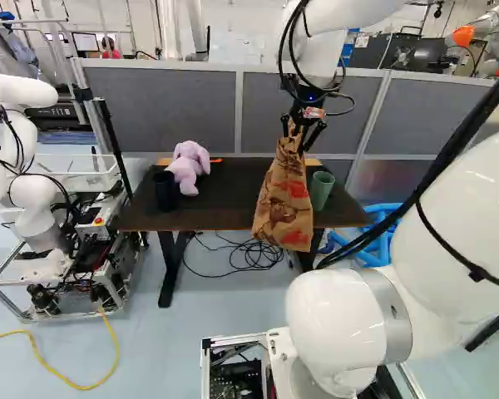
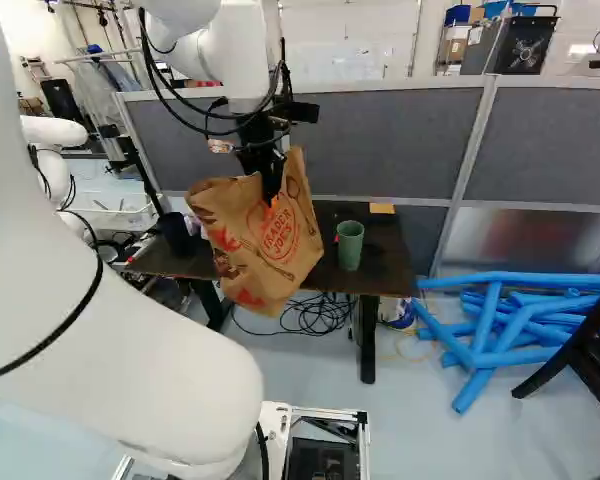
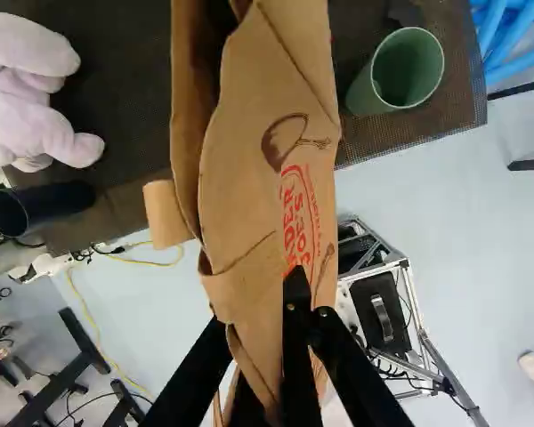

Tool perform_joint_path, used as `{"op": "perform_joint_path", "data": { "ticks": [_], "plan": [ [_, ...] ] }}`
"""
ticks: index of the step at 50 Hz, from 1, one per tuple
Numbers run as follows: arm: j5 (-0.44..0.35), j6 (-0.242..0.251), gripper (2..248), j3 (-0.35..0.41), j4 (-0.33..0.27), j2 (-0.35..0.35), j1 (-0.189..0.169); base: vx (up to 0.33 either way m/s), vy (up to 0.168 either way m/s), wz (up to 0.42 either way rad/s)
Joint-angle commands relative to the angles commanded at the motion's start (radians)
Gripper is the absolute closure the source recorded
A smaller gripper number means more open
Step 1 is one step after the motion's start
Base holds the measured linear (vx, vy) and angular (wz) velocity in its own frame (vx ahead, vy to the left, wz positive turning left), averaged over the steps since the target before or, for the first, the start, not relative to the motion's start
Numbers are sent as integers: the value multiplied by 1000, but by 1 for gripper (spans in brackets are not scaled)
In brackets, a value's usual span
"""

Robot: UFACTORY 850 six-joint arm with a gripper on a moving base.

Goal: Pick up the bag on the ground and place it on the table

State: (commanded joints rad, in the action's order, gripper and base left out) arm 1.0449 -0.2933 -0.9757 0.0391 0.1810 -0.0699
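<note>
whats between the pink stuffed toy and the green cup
A brown paper bag, held in the pincer, hangs between them in both the left base view and wrist view.

Right base view: bag (image 2: 242, 262) bears red ringed "TRADER JOE'S", at nine o'clock from cup (image 2: 350, 246). Wrist view: part of same name on bag, twelve o'clock from gripper (image 1: 294, 140). Left base view, ten o'clock: "FIT" on black case (image 1: 58, 120), rest unclear. Label (image 1: 314, 112) by gripper too small to read.
</note>
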Motion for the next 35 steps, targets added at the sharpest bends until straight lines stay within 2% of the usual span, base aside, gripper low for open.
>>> {"op": "perform_joint_path", "data": {
  "ticks": [15, 35],
  "plan": [
    [0, 0, 229, 0, 0, 0, 0, 122, 70, -7],
    [0, 0, 229, -36, 0, -40, 2, 32, 4, 0]
  ]
}}
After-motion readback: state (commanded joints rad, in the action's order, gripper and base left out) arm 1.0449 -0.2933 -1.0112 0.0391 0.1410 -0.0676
